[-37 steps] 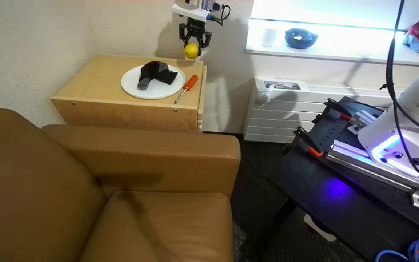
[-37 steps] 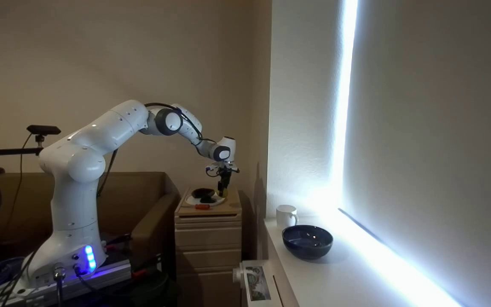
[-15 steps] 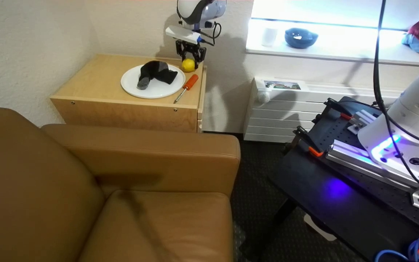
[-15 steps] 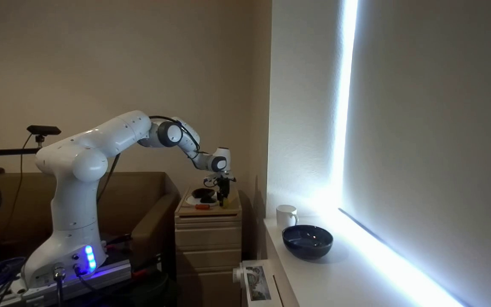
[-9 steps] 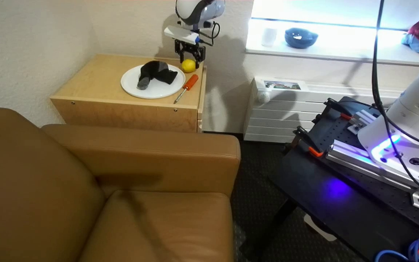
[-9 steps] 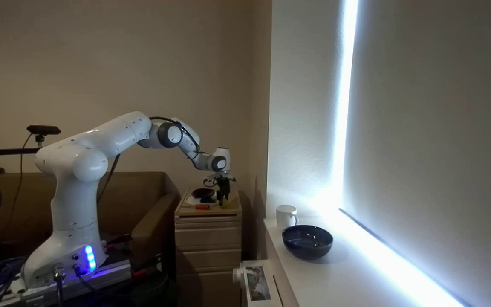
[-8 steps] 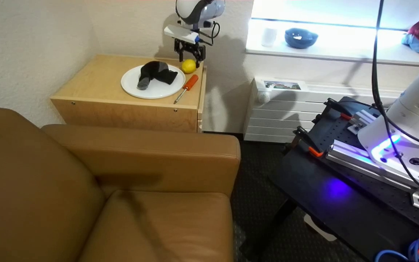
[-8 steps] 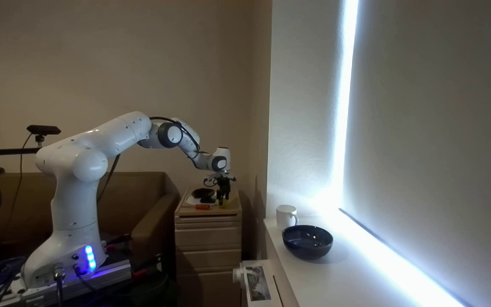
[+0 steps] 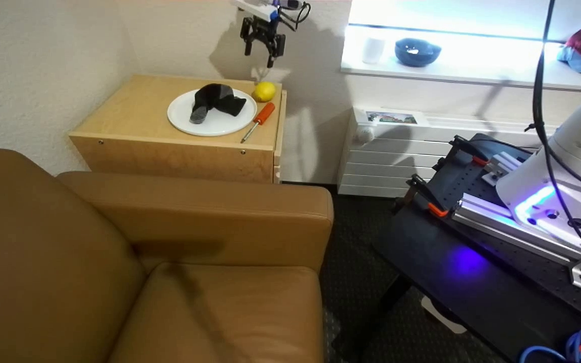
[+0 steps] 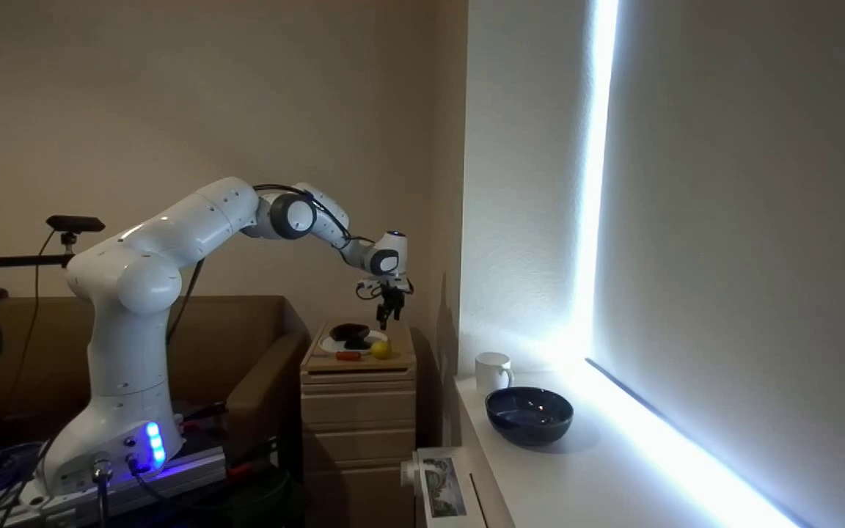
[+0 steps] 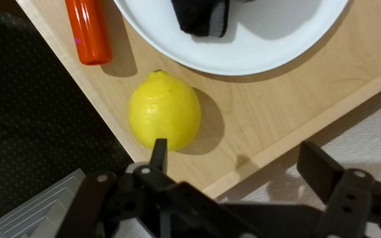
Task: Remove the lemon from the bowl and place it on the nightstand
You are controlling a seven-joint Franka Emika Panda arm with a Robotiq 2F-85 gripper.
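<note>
The yellow lemon rests on the light wooden nightstand, near a corner of its top; in the wrist view the lemon lies whole and apart from the plate. Above it hangs my gripper, its jaws spread wide with nothing between them. One fingertip overlaps the lemon's lower edge in the wrist view, but both exterior views show a gap between gripper and lemon. The dark blue bowl stands on the windowsill, holding nothing that I can see.
Beside the lemon are a white plate bearing a dark sock and an orange-handled screwdriver. A wall runs behind the nightstand, and a brown armchair stands before it. A white mug is near the bowl.
My gripper lowered the lemon from the air to the nightstand and its jaws opened. Since half a second ago it has risen clear, and the lemon sits slightly further right in an exterior view.
</note>
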